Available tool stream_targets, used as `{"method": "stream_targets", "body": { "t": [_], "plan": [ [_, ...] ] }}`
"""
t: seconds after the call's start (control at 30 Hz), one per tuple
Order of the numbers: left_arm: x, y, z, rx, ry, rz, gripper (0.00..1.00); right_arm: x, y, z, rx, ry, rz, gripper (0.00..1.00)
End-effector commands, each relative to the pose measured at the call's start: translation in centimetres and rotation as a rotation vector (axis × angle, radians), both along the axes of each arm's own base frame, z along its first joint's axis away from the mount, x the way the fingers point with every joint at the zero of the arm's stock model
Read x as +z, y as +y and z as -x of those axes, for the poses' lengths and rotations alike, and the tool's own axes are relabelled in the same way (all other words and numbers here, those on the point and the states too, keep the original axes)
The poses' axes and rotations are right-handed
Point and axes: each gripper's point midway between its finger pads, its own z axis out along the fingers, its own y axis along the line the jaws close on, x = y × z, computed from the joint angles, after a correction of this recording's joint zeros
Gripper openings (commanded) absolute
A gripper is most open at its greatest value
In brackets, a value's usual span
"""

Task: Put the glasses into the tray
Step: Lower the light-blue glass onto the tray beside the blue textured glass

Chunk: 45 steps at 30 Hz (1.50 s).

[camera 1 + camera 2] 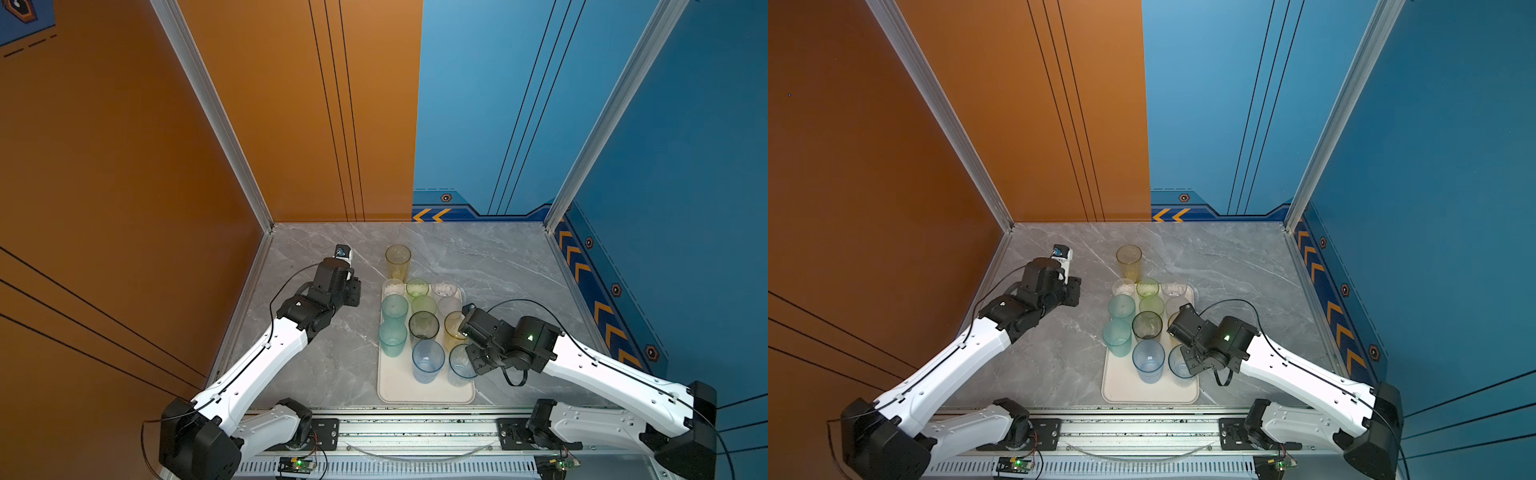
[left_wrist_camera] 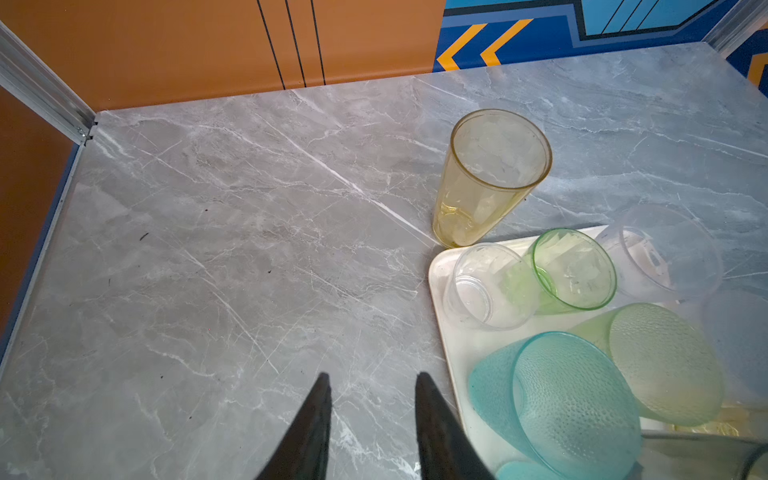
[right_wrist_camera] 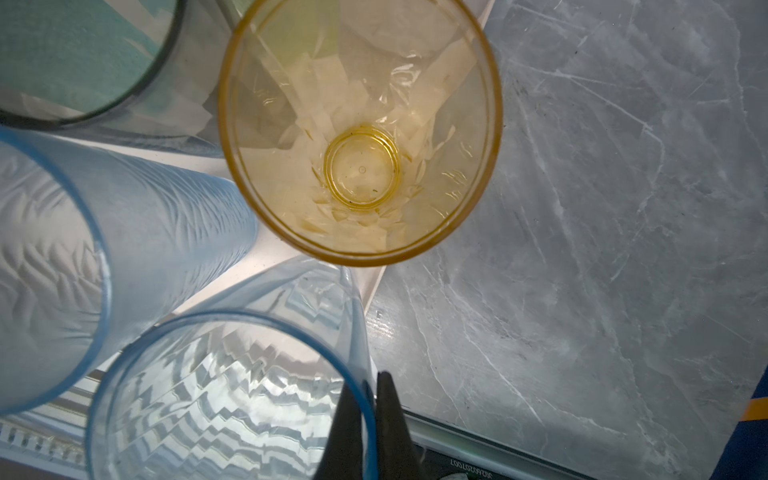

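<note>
Marble tabletop (image 1: 332, 374) lies bare around my half-open, empty left gripper (image 2: 370, 378). My right gripper (image 3: 365, 380) pinches the wall of a faceted blue tumbler (image 3: 208, 395) at the right edge of the tray (image 1: 399, 390), lower centre; one tall yellow tumbler (image 1: 397, 257) stands just past its far edge.

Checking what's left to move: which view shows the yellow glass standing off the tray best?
The left wrist view: the yellow glass appears whole, upright on the table beside the tray. Both top views show it smaller; the right wrist view misses it.
</note>
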Motion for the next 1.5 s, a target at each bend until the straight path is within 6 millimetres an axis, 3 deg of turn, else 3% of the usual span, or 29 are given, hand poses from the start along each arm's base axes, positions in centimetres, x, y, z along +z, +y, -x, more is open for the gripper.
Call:
{"method": "stream_targets", "body": {
  "t": [0.0, 0.77, 1.47],
  "plan": [
    [1.2, -0.3, -0.2, -0.005, -0.015, 0.005, 0.35, -0.3, 0.3, -0.5, -0.03, -0.008, -0.031, 0.0],
    [0.9, -0.7, -0.3, -0.014, -0.004, 0.007, 0.35, -2.1, 0.1, -0.3, -0.049, 0.044, -0.05, 0.01],
    [1.0, -0.8, -0.2, -0.02, -0.003, 0.009, 0.35, -1.6, 0.0, -0.4, -0.051, 0.033, -0.071, 0.15]
  ]
}}
